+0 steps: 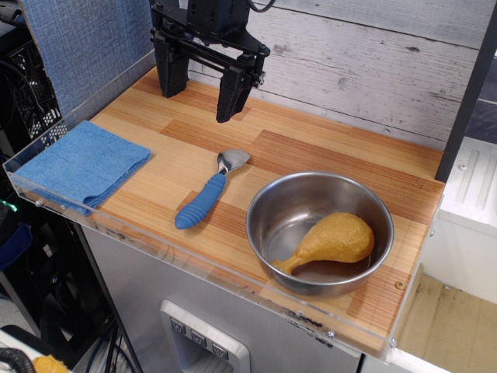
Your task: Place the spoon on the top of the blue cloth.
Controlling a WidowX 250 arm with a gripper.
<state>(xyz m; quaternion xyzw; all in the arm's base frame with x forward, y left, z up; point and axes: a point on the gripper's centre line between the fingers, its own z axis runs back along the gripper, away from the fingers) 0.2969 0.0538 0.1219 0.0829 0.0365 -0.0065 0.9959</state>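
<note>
You are looking at a wooden tabletop (311, 155) of butcher-block planks in mixed light and reddish tones, edged along the front and left by a clear acrylic rim (194, 260). Behind it stands a whitewashed plank wall (373, 62), and at the rear left a blue-grey fabric panel (85, 47). A black crate (31, 101) sits beyond the left edge, and a grey cabinet front (202, 326) shows below the table.

Count of items on the surface: one spoon, one cloth, one bowl, one toy drumstick.

The spoon (206, 194) lies flat near the middle of the table, its silver bowl toward the wall and its ribbed blue handle pointing toward the front edge. It rests on bare wood, just left of the steel bowl (268, 225) and well apart from the blue cloth (81, 163).

The blue cloth lies folded at the front left corner, against the acrylic rim, with nothing on it.

The steel bowl sits at the front right and holds the single yellow-brown drumstick (334, 241).

One gripper (202, 81) hangs above the rear of the table, behind the spoon. Its two black fingers (233, 97) stand wide apart and hold nothing.
</note>
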